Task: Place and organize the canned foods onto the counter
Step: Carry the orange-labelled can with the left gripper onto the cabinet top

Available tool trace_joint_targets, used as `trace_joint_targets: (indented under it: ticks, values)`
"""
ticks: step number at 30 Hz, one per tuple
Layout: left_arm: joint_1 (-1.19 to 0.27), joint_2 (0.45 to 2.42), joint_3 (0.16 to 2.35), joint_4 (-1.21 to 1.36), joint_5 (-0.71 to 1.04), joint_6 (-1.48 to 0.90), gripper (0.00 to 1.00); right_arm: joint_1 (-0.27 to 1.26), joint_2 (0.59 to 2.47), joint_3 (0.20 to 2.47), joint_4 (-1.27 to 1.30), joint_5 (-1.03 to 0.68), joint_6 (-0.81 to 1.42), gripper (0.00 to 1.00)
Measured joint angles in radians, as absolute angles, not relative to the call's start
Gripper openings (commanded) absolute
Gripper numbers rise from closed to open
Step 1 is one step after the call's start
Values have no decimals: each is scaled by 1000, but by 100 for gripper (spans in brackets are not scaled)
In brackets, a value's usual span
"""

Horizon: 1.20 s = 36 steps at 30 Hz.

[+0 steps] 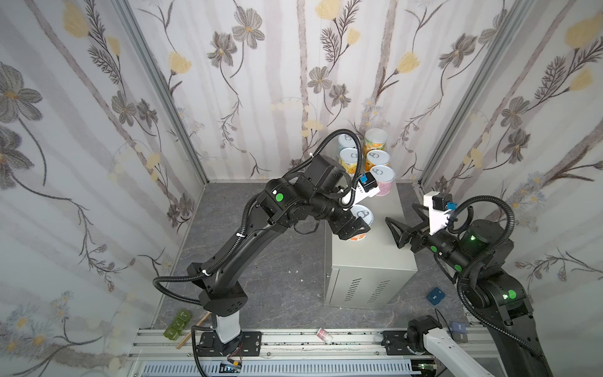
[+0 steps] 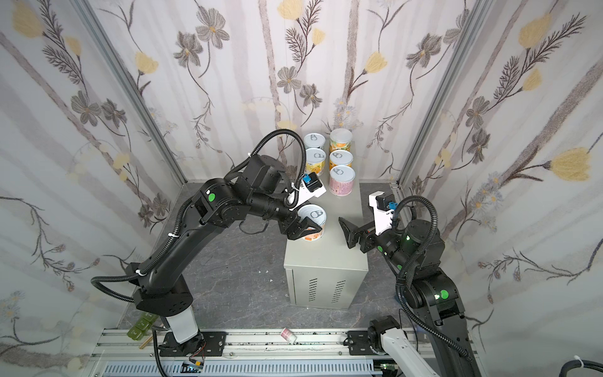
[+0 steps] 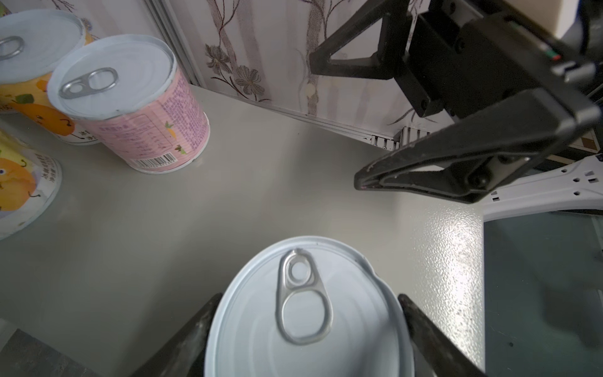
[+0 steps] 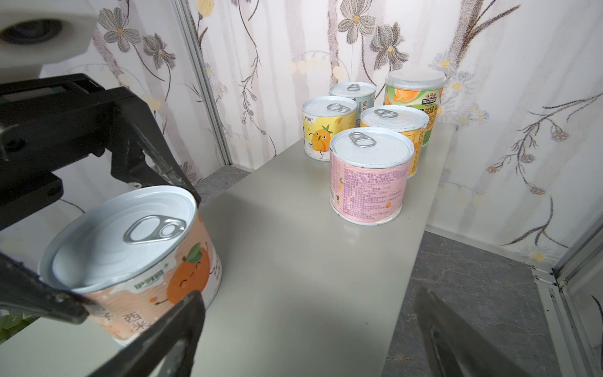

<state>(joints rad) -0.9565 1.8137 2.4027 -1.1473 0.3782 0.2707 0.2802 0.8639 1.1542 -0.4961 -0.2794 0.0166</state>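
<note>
The counter is a light grey cabinet against the back wall. Several cans stand in two rows at its far end: a pink one nearest, then a yellow, an orange, a pale blue and a taller green-orange one. A peach can stands on the counter's left edge. My left gripper is open, one jaw on each side of this can, close to its wall. My right gripper hangs open and empty over the counter's right edge.
Flowered walls close in behind and beside the counter. On the dark stone floor lie green blocks and a wooden stick at front left, and a blue block at right. A small pink-and-white object lies on the front rail.
</note>
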Motion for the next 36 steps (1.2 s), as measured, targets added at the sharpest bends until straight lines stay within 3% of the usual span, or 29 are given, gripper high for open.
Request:
trace_joint_targets:
  ticks: [4, 9, 20, 27, 36]
  values:
    - [-956, 1787, 2346, -1111, 378, 270, 99, 280, 861, 1148, -495, -273, 14, 100]
    - [-953, 1625, 2077, -969, 366, 253, 100, 280, 866, 1142, -493, -258, 14, 100]
    - [-952, 1408, 1715, -606, 273, 150, 93, 280, 886, 1143, -488, -258, 14, 100]
    - [-970, 1395, 1665, -504, 243, 105, 90, 280, 888, 1148, -488, -258, 14, 100]
    - [-981, 1409, 1634, -450, 235, 82, 74, 280, 884, 1151, -485, -258, 14, 100]
